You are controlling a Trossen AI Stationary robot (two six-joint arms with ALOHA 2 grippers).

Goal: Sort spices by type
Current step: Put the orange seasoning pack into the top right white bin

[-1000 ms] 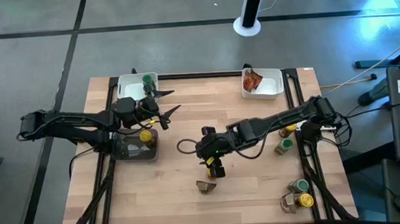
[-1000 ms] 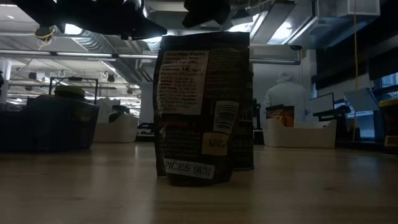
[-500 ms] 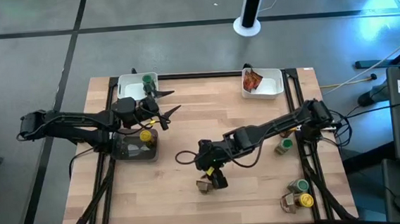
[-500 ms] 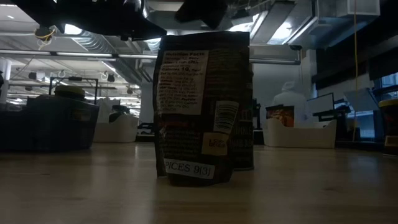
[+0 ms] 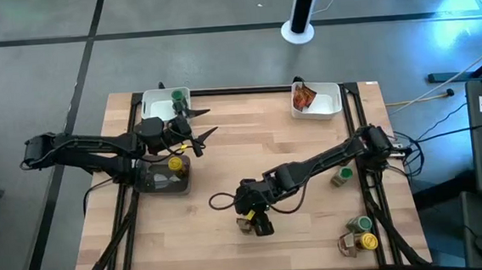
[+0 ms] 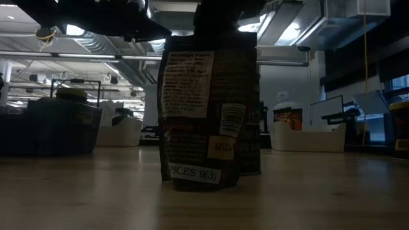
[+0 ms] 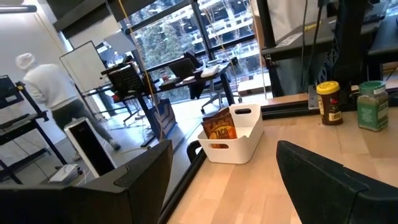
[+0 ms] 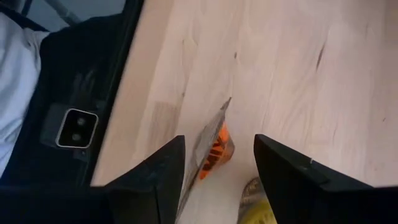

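A brown-orange spice packet [image 6: 208, 115] stands upright on its base on the wooden table, near the middle of the front edge [image 5: 247, 226]. My right gripper [image 5: 258, 225] hangs over it, slanting down, open. In the right wrist view the packet's top edge [image 8: 211, 146] lies between the two fingers, and no touch shows. My left gripper [image 5: 209, 121] waits open and level near the far left, above the dark tray [image 5: 152, 182].
A green-lidded jar [image 5: 177, 98] stands in the far-left white tray [image 5: 149, 103]; a yellow-lidded jar [image 5: 175, 164] is in the dark tray; a packet [image 5: 304, 97] is in the far-right white tray [image 5: 331, 103]. Jars [image 5: 343, 175] [image 5: 365, 233] and a packet [image 5: 347, 245] stand at the right.
My right gripper has moved down and toward the table's near edge, tipping further downward, until its open fingers stand around the top of the standing packet. The packet has stayed in place.
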